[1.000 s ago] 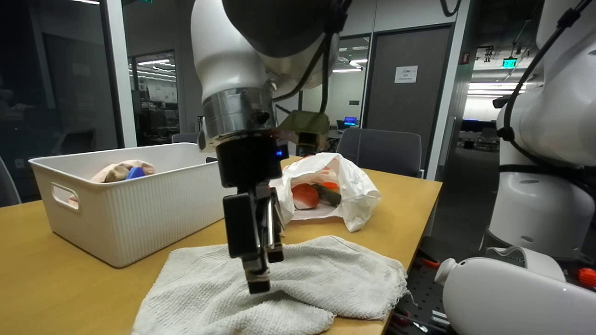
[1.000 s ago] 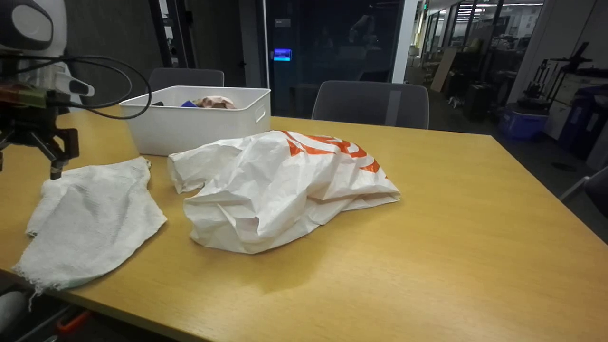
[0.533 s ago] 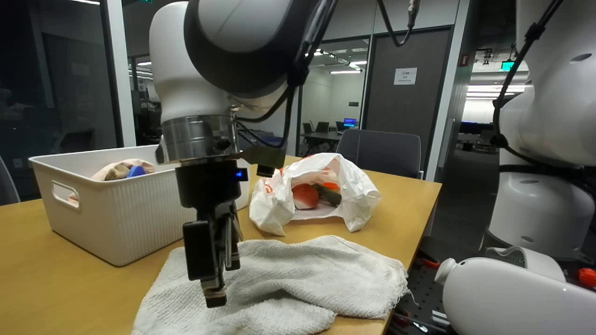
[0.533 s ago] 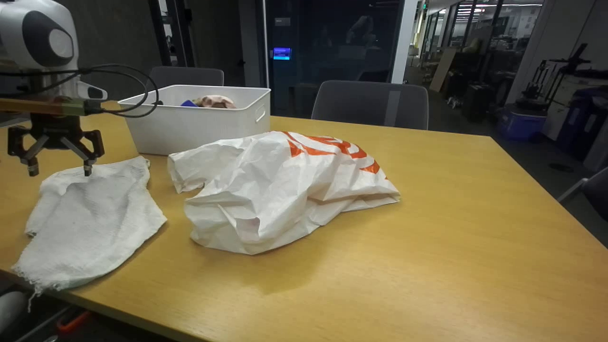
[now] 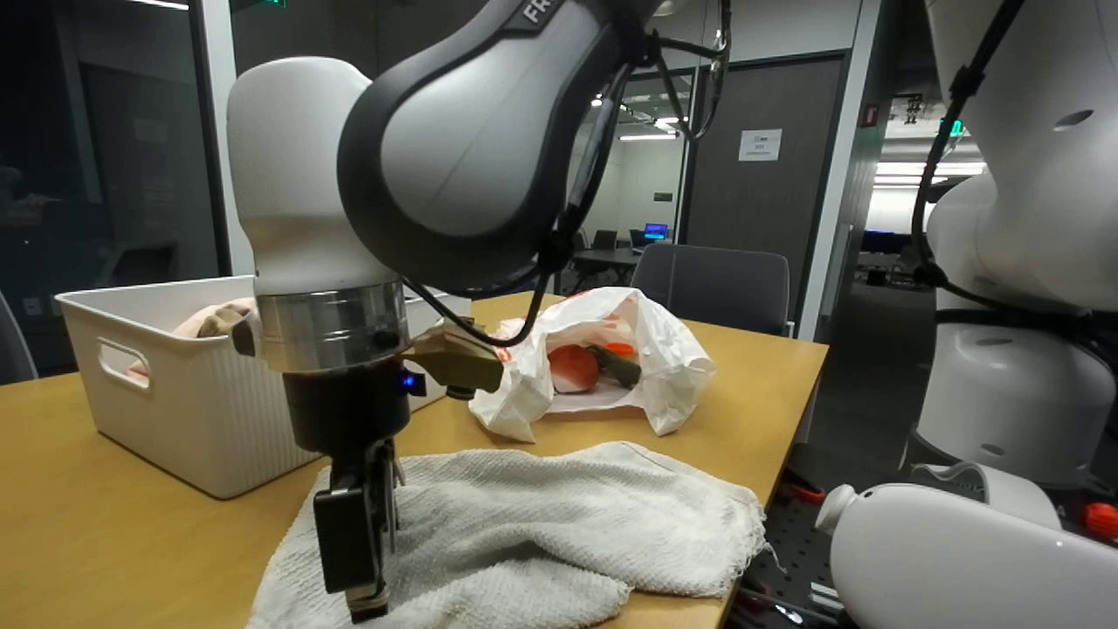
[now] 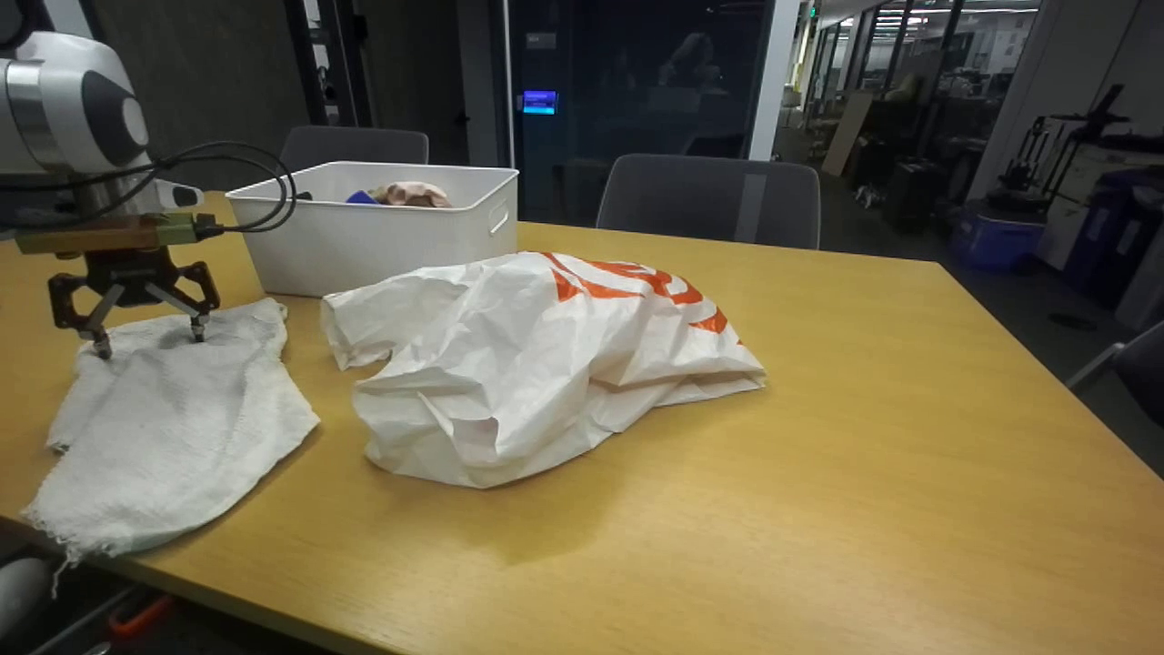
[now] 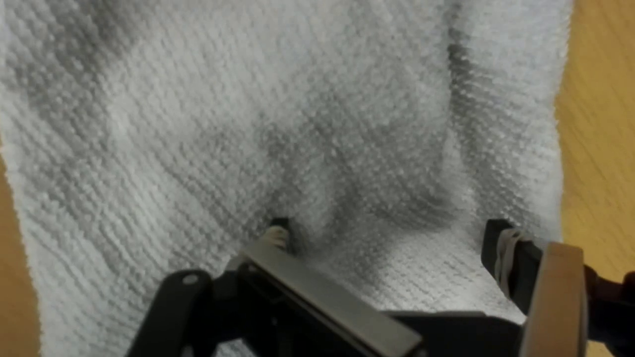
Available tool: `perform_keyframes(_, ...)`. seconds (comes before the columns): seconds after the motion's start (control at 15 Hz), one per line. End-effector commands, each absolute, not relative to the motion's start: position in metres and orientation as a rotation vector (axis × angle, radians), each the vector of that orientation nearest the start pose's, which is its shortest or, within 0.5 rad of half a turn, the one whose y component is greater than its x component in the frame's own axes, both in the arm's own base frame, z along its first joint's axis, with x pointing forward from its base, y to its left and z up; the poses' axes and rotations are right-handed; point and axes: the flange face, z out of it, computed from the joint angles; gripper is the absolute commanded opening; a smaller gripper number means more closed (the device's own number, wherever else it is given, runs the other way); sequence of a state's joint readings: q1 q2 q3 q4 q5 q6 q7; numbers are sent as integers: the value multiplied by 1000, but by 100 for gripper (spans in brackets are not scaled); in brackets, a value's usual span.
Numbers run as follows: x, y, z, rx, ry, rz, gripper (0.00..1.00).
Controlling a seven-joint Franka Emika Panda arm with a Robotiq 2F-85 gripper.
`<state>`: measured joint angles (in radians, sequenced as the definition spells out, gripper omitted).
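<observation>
We see the black two-fingered end effector (image 6: 151, 340) pointing down over a white, coarsely woven cloth towel (image 6: 182, 428), its jaws spread wide with nothing gripped between them. In the wrist view we find both fingertips (image 7: 490, 242) within the towel's outline, a shallow fold between them; we cannot tell whether they touch the fabric. The towel lies spread and rumpled on the yellow wood-topped bench (image 6: 864, 409), one frayed corner reaching the edge. Beside it, a little apart, we have a crumpled white bag (image 6: 509, 364) with orange-red printing, lying on its side; in an exterior view its mouth stands open, and inside we make out a round reddish-orange object (image 5: 574, 368) and, next to it, a dark green elongated object (image 5: 617, 365). A white rectangular plastic bin (image 5: 236, 419) with ribbed walls and a cut-out handle stands near both, holding a pinkish cloth-like bundle (image 6: 416, 195) and a blue object (image 6: 361, 197), each partly hidden by the rim.
</observation>
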<state>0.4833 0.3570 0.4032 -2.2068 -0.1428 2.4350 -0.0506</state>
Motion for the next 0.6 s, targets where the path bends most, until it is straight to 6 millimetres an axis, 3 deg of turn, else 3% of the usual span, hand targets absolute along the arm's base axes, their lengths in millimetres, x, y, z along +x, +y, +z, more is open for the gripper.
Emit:
perform_keyframes(0.0, 344, 438, 221, -2708, -1662, 39, 100)
perform_keyframes(0.07, 344, 440, 219, -2707, -1683, 20, 100)
perform_keyframes(0.13, 343, 440, 217, -2704, -1698, 11, 75)
perform_keyframes(0.2, 342, 439, 216, -2703, -1712, 4, 74)
perform_keyframes(0.53, 349, 430, 220, -2732, -1698, -4, 35)
